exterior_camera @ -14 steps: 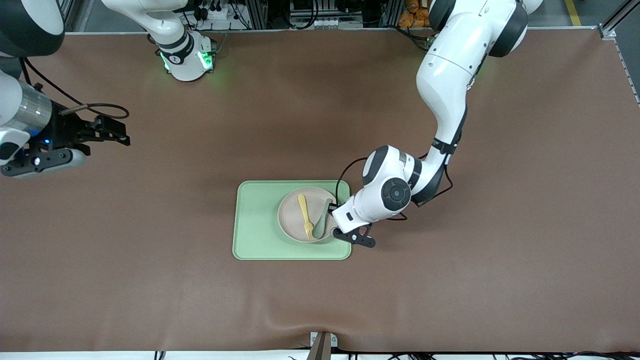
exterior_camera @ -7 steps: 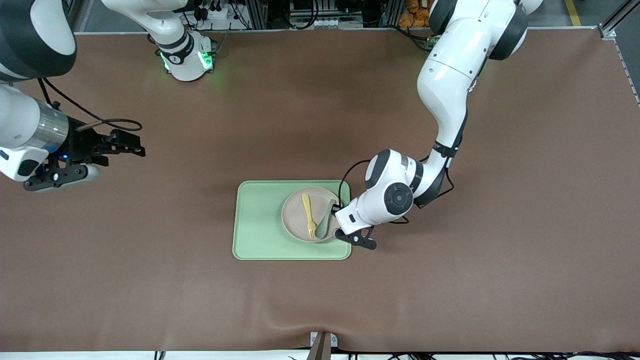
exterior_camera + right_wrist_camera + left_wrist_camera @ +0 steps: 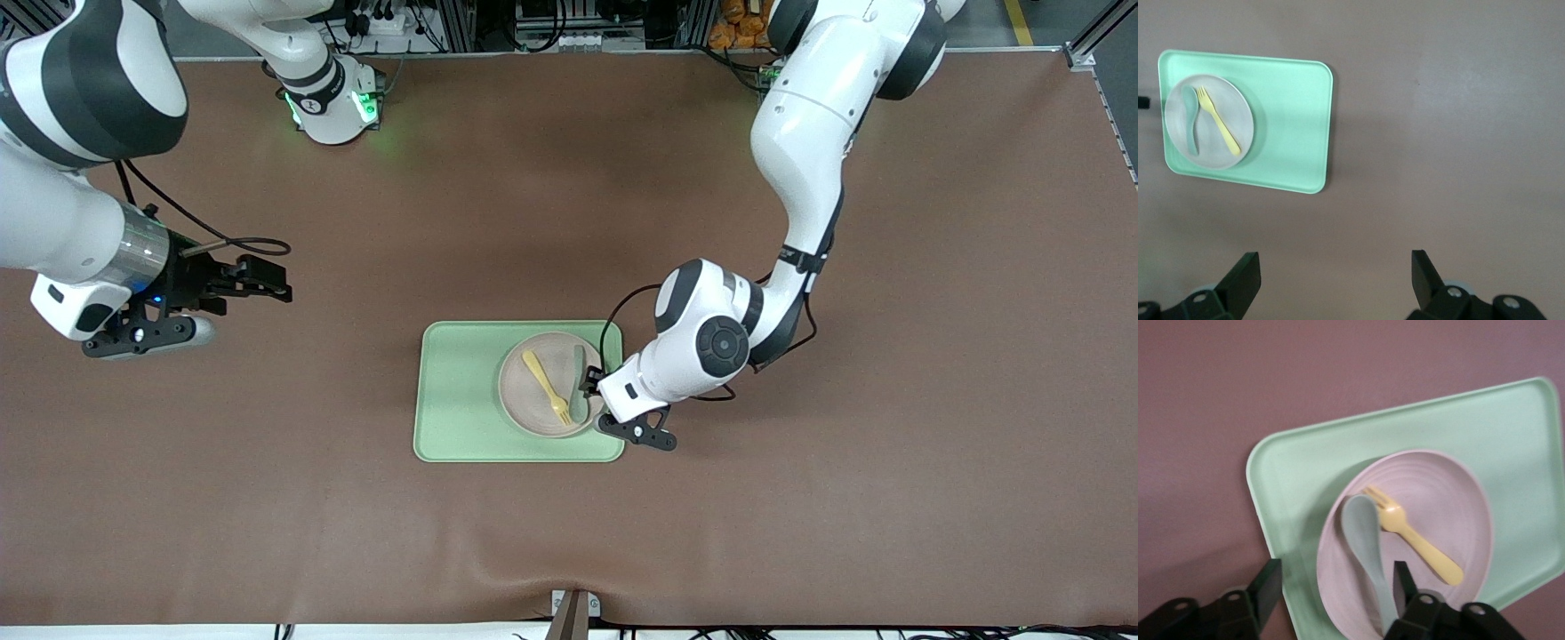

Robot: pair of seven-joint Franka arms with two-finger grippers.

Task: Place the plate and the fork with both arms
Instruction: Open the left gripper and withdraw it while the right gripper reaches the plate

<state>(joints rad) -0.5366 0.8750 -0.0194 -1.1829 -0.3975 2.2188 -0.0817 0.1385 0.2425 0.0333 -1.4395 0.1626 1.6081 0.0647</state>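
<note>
I see a big light-green tray (image 3: 458, 400) flat on the brown table mat (image 3: 889, 444), abt the middle, w/ a small teal spoon (image 3: 579, 396) up on it, and black cables & metal frames (image 3: 533, 22) along the table edge where my arms start.

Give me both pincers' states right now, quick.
Left pincer: open, straddling the rim of the plate on the tray, holding nothing.
Right pincer: open, empty, over bare table toward the right arm's end.
</note>
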